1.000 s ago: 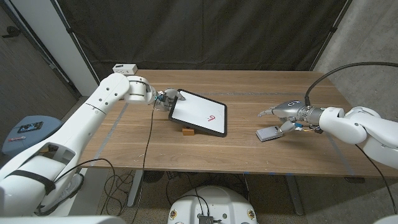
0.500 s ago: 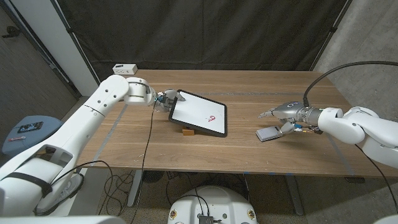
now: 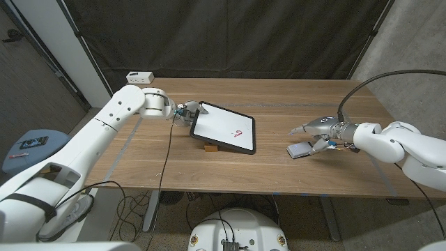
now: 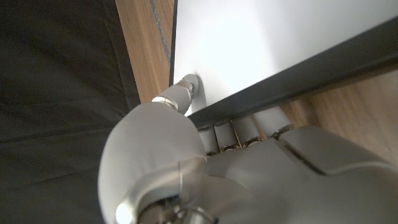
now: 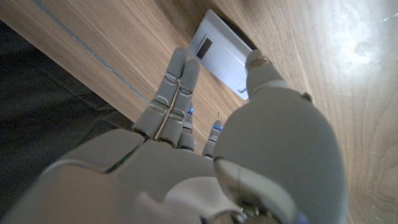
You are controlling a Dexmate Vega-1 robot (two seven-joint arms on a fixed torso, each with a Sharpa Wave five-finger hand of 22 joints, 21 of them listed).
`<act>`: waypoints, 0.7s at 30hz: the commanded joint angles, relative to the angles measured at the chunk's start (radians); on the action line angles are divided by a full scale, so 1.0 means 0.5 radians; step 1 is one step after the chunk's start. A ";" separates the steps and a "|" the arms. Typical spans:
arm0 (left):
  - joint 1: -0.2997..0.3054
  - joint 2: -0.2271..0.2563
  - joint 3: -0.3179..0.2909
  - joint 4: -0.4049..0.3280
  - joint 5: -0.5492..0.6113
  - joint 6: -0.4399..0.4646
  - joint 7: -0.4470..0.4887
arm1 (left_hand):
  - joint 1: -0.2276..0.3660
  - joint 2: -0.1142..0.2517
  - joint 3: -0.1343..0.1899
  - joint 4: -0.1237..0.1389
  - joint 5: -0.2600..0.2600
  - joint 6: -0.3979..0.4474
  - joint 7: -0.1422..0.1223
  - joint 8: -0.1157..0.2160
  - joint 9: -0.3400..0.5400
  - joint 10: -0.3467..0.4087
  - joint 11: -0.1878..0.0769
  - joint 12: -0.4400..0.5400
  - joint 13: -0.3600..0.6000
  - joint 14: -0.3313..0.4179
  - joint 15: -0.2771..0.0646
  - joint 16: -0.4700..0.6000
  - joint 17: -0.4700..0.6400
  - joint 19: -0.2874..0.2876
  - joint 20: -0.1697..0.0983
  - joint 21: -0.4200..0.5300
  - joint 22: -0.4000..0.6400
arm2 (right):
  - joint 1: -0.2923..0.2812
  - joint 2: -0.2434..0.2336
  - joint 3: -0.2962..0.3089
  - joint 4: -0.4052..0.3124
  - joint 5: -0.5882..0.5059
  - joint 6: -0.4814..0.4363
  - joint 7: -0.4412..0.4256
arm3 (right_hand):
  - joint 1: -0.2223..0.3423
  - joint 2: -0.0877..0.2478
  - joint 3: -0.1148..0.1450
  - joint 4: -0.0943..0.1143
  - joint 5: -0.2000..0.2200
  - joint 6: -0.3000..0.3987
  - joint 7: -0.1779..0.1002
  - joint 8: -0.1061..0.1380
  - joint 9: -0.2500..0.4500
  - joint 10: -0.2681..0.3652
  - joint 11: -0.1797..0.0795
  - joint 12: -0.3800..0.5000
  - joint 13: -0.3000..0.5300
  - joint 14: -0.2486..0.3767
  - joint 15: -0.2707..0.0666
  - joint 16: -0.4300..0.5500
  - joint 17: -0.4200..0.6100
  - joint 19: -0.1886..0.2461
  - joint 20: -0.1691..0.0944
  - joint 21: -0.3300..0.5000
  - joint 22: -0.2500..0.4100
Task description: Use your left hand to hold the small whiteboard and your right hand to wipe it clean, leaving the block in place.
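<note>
Wooden counter (image 3: 174, 157), backed by a black curtain (image 3: 230, 38).

Item 1: small whiteboard (image 3: 224, 127), black-framed, propped at a tilt left of the counter's middle, white face up, a small red mark (image 3: 239, 132) on it. Its near edge rests on item 2.

Item 2: small wooden block (image 3: 209, 146), under the whiteboard's near edge, on the counter.

Item 3: left hand (image 3: 186, 112), at the whiteboard's far left corner. In the left wrist view the thumb (image 4: 180, 93) presses on the white face and the fingers (image 4: 249, 127) go under the black frame, so the corner is pinched between them.

Item 4: eraser (image 3: 300, 149), flat, pale grey, lying on the counter well to the right of the whiteboard.

Item 5: right hand (image 3: 317, 130), over the eraser, fingers stretched out, thumb tip at the eraser's edge; nothing gripped.

Item 6: small white box (image 3: 140, 76), far left corner of the counter.
</note>
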 commanded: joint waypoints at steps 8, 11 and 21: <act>0.028 0.039 0.001 -0.040 -0.023 -0.035 0.005 | 0.007 -0.005 -0.007 0.000 0.009 0.005 -0.022 -0.003 0.005 0.004 -0.013 -0.002 0.006 -0.009 -0.010 -0.001 0.002 -0.011 0.005 -0.009 0.006 | 0.066 -0.106 -0.159 0.000 -0.005 -0.104 -0.116 | 0.061 0.005 -0.010 -0.010 0.003 0.029 -0.013 0.021 0.012 0.030 -0.009 0.018 0.018 -0.010 -0.316 0.036 0.005 -0.015 -0.001 0.033 0.008; 0.038 0.045 -0.001 -0.046 -0.029 -0.044 0.009 | 0.007 -0.005 -0.007 -0.001 0.009 0.004 -0.022 -0.004 0.005 0.004 -0.012 -0.002 0.006 -0.007 -0.009 0.000 0.001 -0.013 0.005 -0.010 0.006 | 0.068 -0.129 -0.175 0.017 -0.004 -0.101 -0.154 | 0.080 0.006 -0.009 -0.014 0.003 0.037 -0.013 0.024 0.013 0.041 -0.016 0.022 0.023 -0.011 -0.317 0.045 0.004 -0.011 -0.004 0.043 0.008; 0.045 0.069 0.001 -0.052 -0.035 -0.063 -0.005 | 0.008 -0.004 -0.007 -0.001 0.010 0.006 -0.023 -0.003 0.005 -0.002 -0.013 -0.004 0.005 -0.004 -0.009 0.001 0.001 -0.015 0.004 -0.011 0.006 | 0.068 -0.189 -0.231 0.031 -0.013 -0.153 -0.227 | 0.121 0.010 -0.009 -0.018 0.001 0.059 -0.013 0.030 0.015 0.054 -0.024 0.025 0.034 -0.009 -0.318 0.070 0.001 -0.009 -0.012 0.067 0.007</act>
